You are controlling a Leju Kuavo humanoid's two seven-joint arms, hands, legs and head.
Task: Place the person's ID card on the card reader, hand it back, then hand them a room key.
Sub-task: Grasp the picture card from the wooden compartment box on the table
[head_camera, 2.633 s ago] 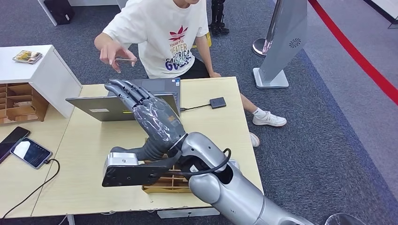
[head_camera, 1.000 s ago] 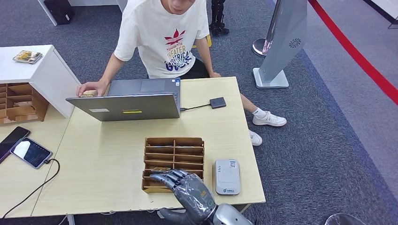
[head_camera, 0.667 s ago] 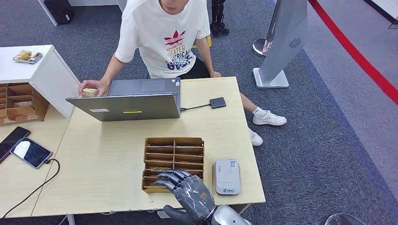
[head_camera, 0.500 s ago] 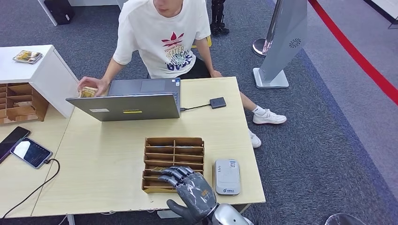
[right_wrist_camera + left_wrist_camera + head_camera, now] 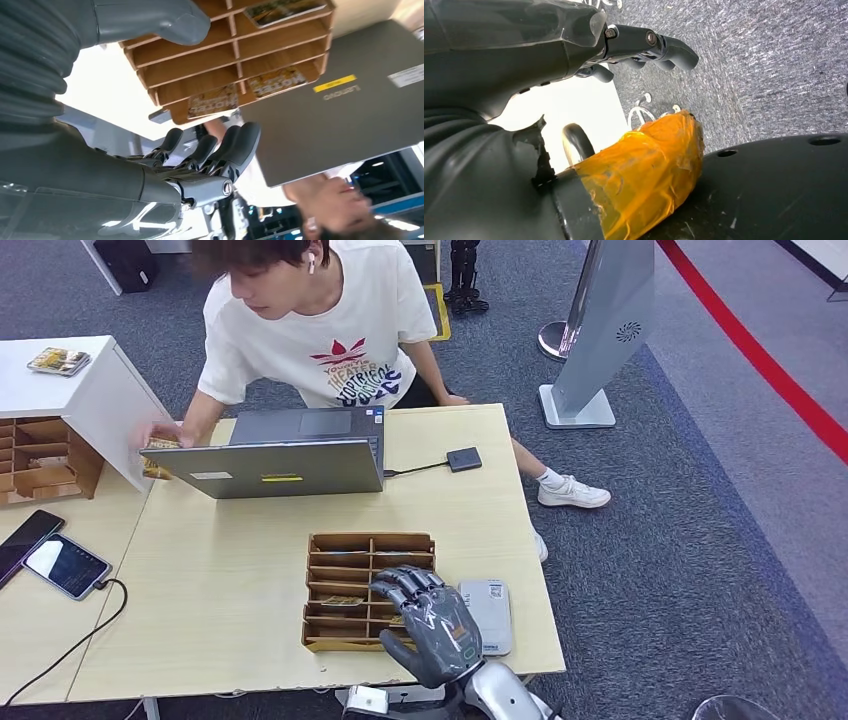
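The robot's right hand [image 5: 432,628] is seen raised above the near edge of the light wooden desk [image 5: 220,590], over the right-hand side of the brown wooden compartment tray [image 5: 345,565] and partly in front of the grey flat card reader [image 5: 495,612]. Nothing is held in it; its dark fingers [image 5: 235,147] are spread slightly apart and gently curled. In the right wrist view the tray's slots are shown, with printed hotel key cards [image 5: 215,101] lying in several of them.

The card reader is placed just beside the tray, toward the desk's near right corner. A card [image 5: 155,458] with a yellowish print is held in the hand of the person in the white printed T-shirt [image 5: 320,330], at the far left corner of the desk, beside the white cabinet [image 5: 95,390]; whether it is the ID card cannot be told. The person is leaning over from the far side, behind the open grey laptop [image 5: 275,465]. A small black square device [image 5: 464,458] on a cable lies near the far right of the desk.

The left hand [image 5: 574,45] is seen in the left wrist view above grey carpet, its fingers [image 5: 664,45] held open, nearly straight, with nothing in them.
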